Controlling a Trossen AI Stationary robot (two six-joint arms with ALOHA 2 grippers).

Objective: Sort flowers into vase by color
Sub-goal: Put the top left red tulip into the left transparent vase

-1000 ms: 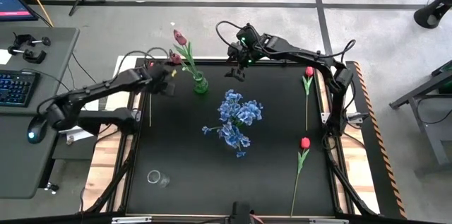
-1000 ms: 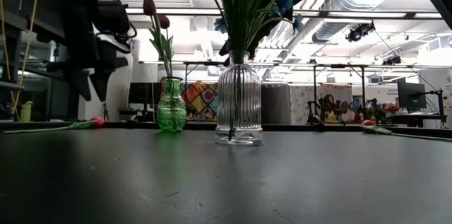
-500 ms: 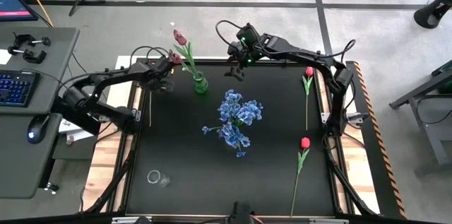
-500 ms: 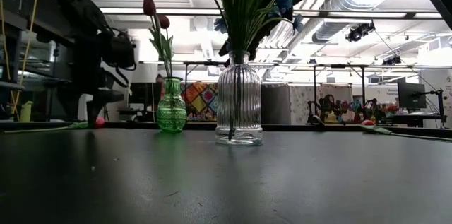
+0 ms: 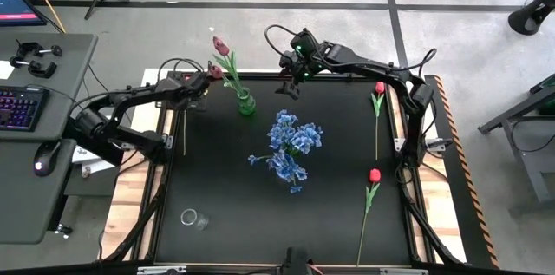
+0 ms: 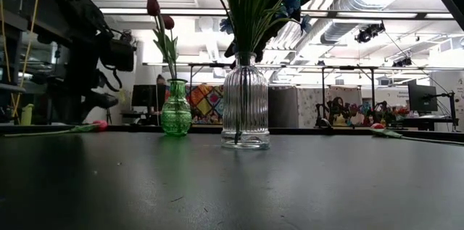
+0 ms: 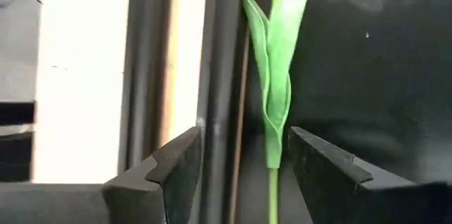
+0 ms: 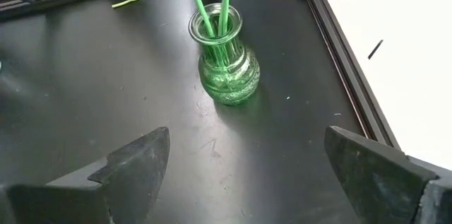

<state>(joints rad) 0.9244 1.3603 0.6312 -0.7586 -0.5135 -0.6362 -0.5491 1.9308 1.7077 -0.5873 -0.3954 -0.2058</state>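
Note:
A pink-maroon tulip lies along the table's left edge; its stem (image 5: 184, 132) and green leaf (image 7: 279, 75) show, and its head (image 6: 100, 124) rests on the table. My left gripper (image 5: 194, 93) (image 7: 244, 174) hangs open over it, one finger on each side of the stem (image 7: 272, 196), not touching. The green vase (image 5: 246, 101) (image 8: 226, 68) holds two maroon tulips (image 6: 153, 5). My right gripper (image 5: 290, 88) (image 8: 254, 174) waits wide open above the far edge, beside that vase. Blue blossoms (image 5: 290, 149) stand in the clear ribbed vase (image 6: 245, 107).
Two red tulips lie on the table's right side, one far (image 5: 378, 88) and one nearer (image 5: 374, 175), stems pointing to the near edge. A small clear glass (image 5: 192, 218) stands near the near-left corner. The table's raised frame rail (image 7: 219, 75) runs right beside the lying stem.
My left gripper has moved a little toward the table's far-left corner and come down over the lying tulip, its arm swinging in closer to the table edge. The flowers and vases have stayed in place.

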